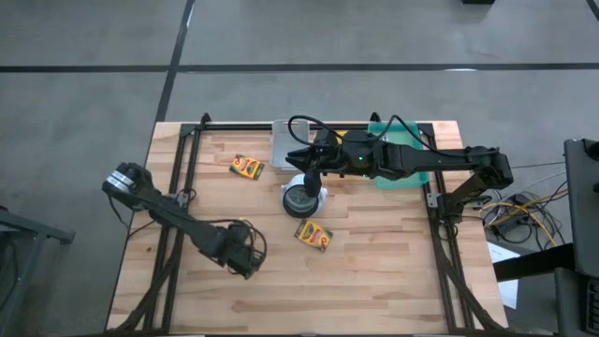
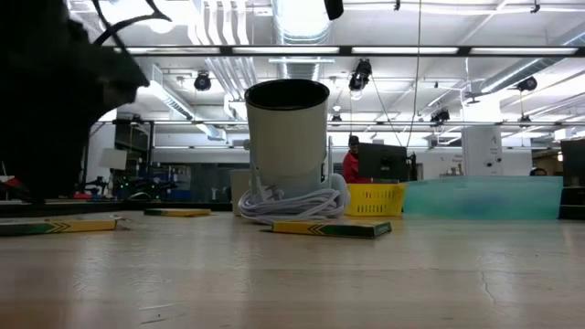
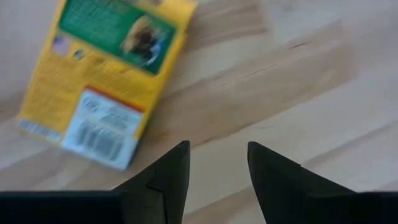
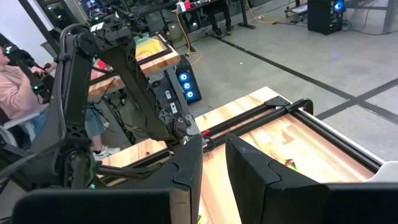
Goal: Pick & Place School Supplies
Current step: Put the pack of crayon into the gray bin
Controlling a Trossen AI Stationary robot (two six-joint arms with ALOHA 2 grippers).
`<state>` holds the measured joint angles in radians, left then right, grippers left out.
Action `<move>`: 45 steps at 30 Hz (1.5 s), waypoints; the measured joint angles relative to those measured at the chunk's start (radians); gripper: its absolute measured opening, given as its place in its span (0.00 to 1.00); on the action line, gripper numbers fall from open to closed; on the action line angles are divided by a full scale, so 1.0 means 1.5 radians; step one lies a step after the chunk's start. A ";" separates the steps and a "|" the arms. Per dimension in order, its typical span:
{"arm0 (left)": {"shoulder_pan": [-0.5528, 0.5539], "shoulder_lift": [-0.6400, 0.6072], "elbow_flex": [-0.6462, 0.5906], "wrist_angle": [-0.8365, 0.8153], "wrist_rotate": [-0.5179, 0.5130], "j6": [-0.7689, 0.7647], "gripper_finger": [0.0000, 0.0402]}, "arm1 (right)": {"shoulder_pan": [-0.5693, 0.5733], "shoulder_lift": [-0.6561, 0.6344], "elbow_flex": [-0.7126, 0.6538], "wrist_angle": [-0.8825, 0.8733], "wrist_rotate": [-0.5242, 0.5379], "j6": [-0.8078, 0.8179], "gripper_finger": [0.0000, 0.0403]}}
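Currently, near to far:
Left gripper [image 1: 249,265]: moving low at the near-left of the tabletop [image 1: 393,281], nothing else close by in the high view. Its wrist camera looks straight down on the wood, so it reads as moving over a pick zone, not carrying.
Left fingers [image 3: 169,180]: narrow gap, nothing between them, touching nothing visible.
Box under left wrist [image 3: 102,74]: yellow-and-green crayon box lying flat, barcode face up, off to one side of the finger gap. Fingers not lined up on it yet. Which of the boxes in the overhead shot this is, I can't tell.
Middle crayon box [image 1: 314,234]: flat on the wood just in front of the cup, apart from both arms.
Cup [image 1: 300,197]: white cylinder with dark opening, upright mid-tabletop, a loop of white cable around its base in the low view. Likely the drop target for the stick-type supplies, judging by the task.
Right gripper [image 1: 311,165]: reaches across from the right side and hangs just behind the cup, above it.
Right fingers [image 4: 186,162]: slightly apart, gap looks empty.
Far crayon box [image 1: 247,168]: flat toward the far-left, well clear of both arms.
Teal tray [image 1: 404,178]: far-right, mostly hidden under the right arm, contents not visible.
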<state>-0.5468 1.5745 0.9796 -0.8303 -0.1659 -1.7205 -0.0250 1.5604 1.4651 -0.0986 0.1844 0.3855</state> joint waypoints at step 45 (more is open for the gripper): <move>0.003 -0.168 -0.324 0.000 -0.169 0.192 0.41 | 0.000 0.000 0.000 0.000 0.000 0.000 0.17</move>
<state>-0.5430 1.3231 0.4930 -0.8310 -0.4196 -1.4325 -0.0248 1.5604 1.4651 -0.0986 0.1841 0.3855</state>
